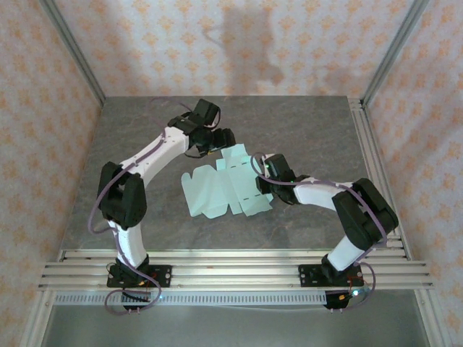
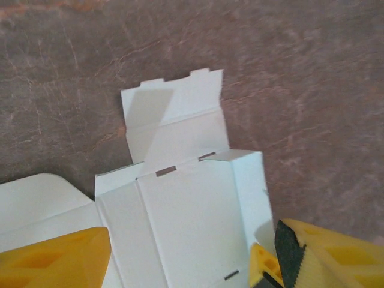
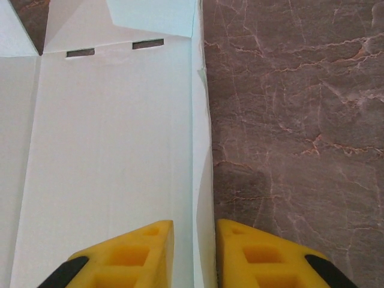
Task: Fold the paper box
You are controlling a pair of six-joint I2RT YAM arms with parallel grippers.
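Note:
The paper box lies as a pale mint die-cut sheet, mostly flat, in the middle of the table. Its slotted panels and tabs show in the left wrist view. My left gripper hovers over the sheet's far end, open wide, with its yellow fingers on either side of the middle panel. My right gripper is at the sheet's right edge. There a narrow side flap stands up between its fingers, which are slightly apart and do not pinch it.
The tabletop is dark marbled grey. Aluminium rails run along the near edge and another rail runs along the right side. Patterned walls close in the back and both sides.

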